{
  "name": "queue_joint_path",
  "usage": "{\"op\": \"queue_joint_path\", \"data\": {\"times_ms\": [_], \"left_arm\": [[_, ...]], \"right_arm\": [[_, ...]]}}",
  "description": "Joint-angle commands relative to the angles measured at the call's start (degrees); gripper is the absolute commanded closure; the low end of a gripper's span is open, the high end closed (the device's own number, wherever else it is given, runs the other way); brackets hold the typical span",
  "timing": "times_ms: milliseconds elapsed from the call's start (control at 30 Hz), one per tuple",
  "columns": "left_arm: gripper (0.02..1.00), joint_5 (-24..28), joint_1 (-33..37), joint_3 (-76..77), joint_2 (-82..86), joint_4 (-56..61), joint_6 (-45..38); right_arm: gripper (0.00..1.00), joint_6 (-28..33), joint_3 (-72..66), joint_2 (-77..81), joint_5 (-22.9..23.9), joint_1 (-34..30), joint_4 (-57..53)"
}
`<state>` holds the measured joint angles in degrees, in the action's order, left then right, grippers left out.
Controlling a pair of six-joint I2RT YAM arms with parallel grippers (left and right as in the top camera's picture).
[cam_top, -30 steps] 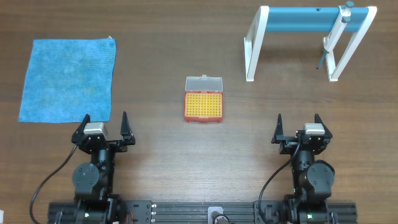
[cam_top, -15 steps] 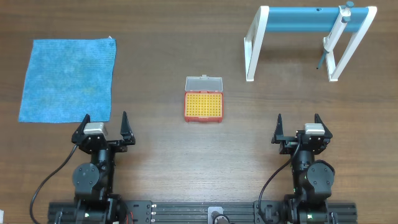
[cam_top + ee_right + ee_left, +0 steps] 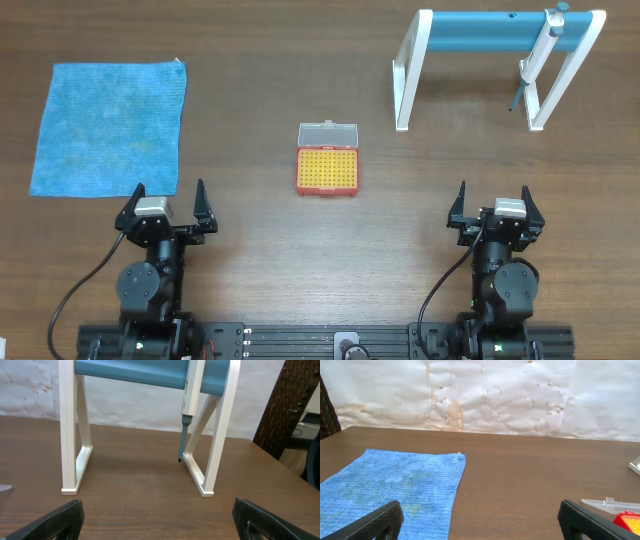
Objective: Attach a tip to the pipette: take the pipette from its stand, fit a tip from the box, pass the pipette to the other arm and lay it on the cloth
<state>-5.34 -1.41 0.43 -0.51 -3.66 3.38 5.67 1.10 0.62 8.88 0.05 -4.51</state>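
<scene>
Wooden table [image 3: 260,90], stained white wall behind it in the wrist views; by my read no step has been done yet. Biggest item is the stand [image 3: 480,32], a blue crossbar on white legs, at the far right of the table straight ahead of my right arm. Next, the blue cloth [image 3: 108,128] lies flat at far left ahead of my left arm, well apart from the stand. My left gripper [image 3: 168,187] and right gripper [image 3: 494,188] both sit low near their bases, jaws spread wide, holding nothing. Mid-table between the arms sits the tip box [image 3: 327,170], orange, clear lid folded back, yellow tips exposed. Smallest, the pipette [image 3: 192,390] hangs upright from the crossbar at the stand's right end, dark shaft pointing down, just beside the right-hand leg, its end apparently clear of the table. Risks as I judge them: that leg is close to the pipette, so a wide approach could clip it and shove or tip the stand. Pulling forward instead of lifting off the bar could drag the stand along. The box looks light and unanchored, so an off-axis press could skid it or seat the tip crooked. Handover is the drop risk if one side lets go before the other has a firm hold
</scene>
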Motion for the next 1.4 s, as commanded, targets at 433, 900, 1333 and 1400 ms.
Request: {"op": "queue_joint_path", "data": {"times_ms": [433,900,1333,1400], "left_arm": [[0.02,-1.1,-0.1,-0.1,0.3,-0.3,0.9],[0.018,-1.1,-0.1,-0.1,0.3,-0.3,0.9],[0.02,-1.1,-0.1,-0.1,0.3,-0.3,0.9],[0.02,-1.1,-0.1,-0.1,0.3,-0.3,0.9]], "right_arm": [[0.027,7.3,43.2,55.3,-32.1,-27.9,-0.6],[0.023,5.7,50.7,81.8,-41.5,-27.2,12.3],[0.045,-1.6,50.7,90.1,-41.4,-26.1,25.5],[0.053,-1.6,50.7,90.4,-41.3,-25.8,26.2]]}}
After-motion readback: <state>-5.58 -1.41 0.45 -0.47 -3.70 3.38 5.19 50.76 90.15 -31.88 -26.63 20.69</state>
